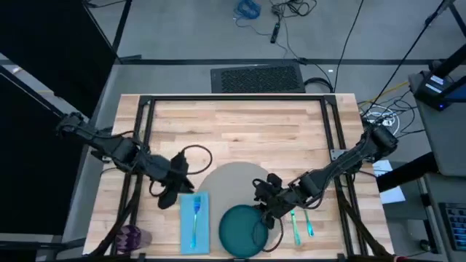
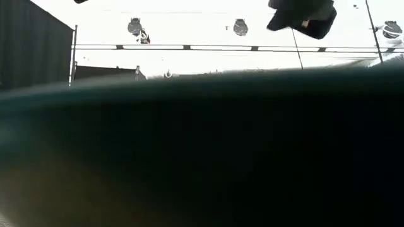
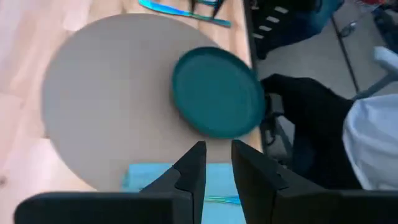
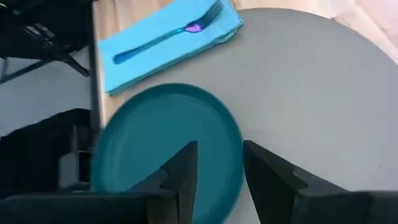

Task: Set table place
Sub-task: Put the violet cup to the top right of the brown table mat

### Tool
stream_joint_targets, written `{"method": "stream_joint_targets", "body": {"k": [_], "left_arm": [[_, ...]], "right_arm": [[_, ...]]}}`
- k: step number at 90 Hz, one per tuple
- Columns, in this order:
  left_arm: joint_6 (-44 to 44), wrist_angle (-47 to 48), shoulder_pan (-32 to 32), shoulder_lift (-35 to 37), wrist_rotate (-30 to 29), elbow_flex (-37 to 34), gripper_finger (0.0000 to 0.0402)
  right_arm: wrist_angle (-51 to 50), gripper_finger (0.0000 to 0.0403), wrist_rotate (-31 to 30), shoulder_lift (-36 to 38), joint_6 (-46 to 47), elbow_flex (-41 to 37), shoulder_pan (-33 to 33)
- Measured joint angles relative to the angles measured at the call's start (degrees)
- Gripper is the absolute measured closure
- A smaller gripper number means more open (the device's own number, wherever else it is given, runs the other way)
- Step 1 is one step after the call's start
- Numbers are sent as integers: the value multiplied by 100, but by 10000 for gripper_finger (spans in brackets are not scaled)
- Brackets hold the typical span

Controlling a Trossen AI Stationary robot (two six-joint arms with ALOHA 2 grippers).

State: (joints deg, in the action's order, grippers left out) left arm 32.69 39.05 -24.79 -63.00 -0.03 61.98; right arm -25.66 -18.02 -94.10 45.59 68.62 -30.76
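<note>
Place setting half laid on our wooden surface, both claws hovering released.

We see the grey mat near the front edge, and the teal plate overlapping its front and overhanging the surface's front edge. The blue napkin lies left of the plate with a fork on it; more cutlery lies right, the purple cup at the front-left corner. Our left claw hangs by the napkin, our right claw above the plate's rim, fingers apart. Behind the surface, grey floor carries a dark mat and cables.
</note>
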Motion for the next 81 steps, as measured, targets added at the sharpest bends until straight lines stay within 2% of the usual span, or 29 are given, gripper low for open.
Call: {"method": "stream_joint_targets", "body": {"k": [18, 33, 56, 62, 70, 81], "left_arm": [[448, -68, -411, -97, -220, 0, 341], [946, -59, -853, -151, -349, 0, 341], [1931, -83, -1565, -151, -647, 0, 341], [2236, -87, -1760, -153, -630, 0, 341], [2533, -25, -1988, -152, -207, 2, 341], [2854, 862, -2199, -153, -45, 218, 341]], "right_arm": [[519, 289, 34, -514, 46, -2, -83], [1150, 289, 30, -668, -58, -4, -86], [2779, 289, -119, -672, -1013, -4, -83], [3063, 289, -121, -671, -1194, -2, -83], [3201, 289, -126, -671, -1225, -2, -70], [3489, 289, -92, -747, -980, -2, 172]]}}
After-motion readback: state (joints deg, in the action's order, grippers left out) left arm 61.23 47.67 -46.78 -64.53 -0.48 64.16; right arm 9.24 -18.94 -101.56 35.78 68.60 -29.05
